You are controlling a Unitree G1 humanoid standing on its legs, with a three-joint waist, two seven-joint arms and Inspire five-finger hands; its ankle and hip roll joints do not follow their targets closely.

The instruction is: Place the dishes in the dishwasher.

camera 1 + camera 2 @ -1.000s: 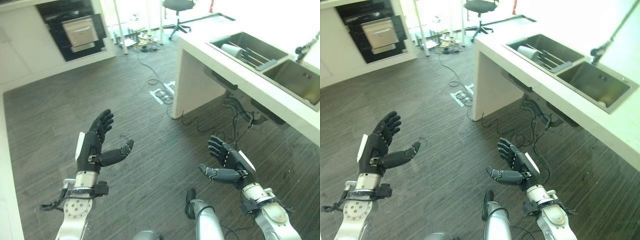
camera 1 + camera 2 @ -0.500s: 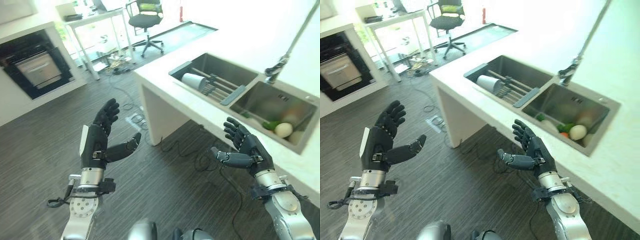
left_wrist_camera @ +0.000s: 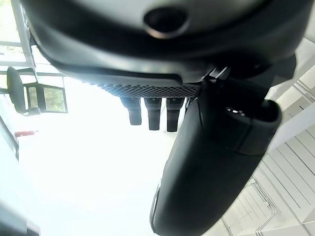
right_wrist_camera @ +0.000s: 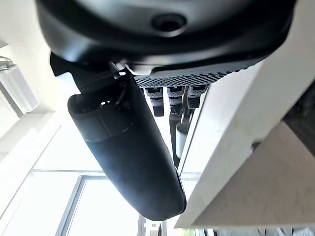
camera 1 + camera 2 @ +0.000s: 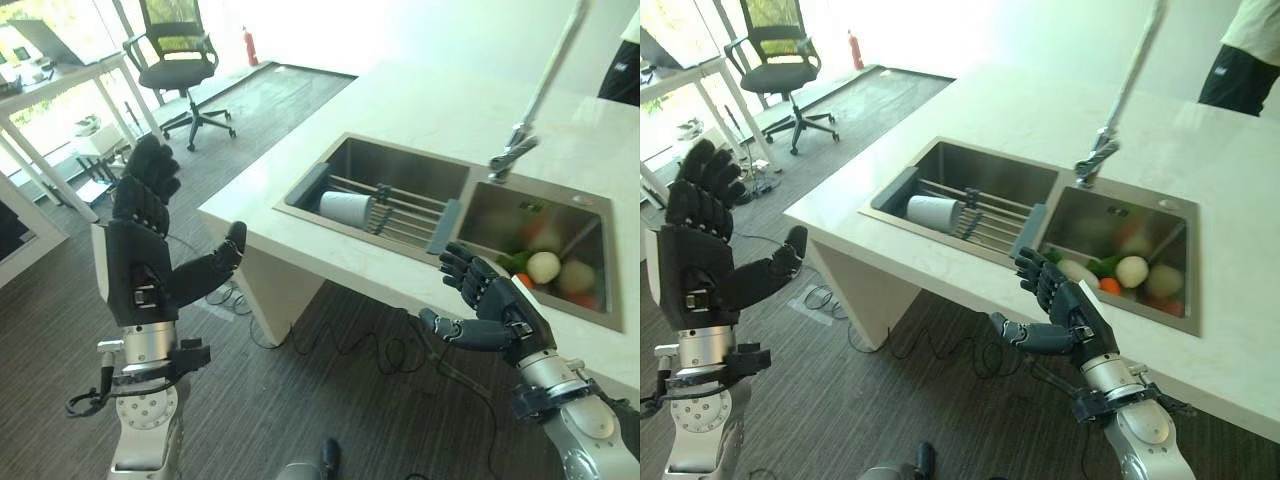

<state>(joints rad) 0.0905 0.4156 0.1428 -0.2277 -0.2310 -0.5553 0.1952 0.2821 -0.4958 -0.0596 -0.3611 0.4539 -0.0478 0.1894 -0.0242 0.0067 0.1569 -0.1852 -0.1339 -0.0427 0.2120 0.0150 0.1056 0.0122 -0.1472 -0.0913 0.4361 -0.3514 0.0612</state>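
The right hand (image 5: 495,312) hangs empty with fingers spread, just in front of the sink (image 5: 455,170). The left hand (image 5: 140,255), also spread wide and empty, is raised well left of it. A white cup (image 5: 346,208) lies in the sink's left basin.

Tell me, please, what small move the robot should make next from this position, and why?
Probably reach the left robot hand over the counter edge toward the white cup lying on its side on the rack in the left sink basin. Both hands are open and empty, the left robot hand raised away from the counter.
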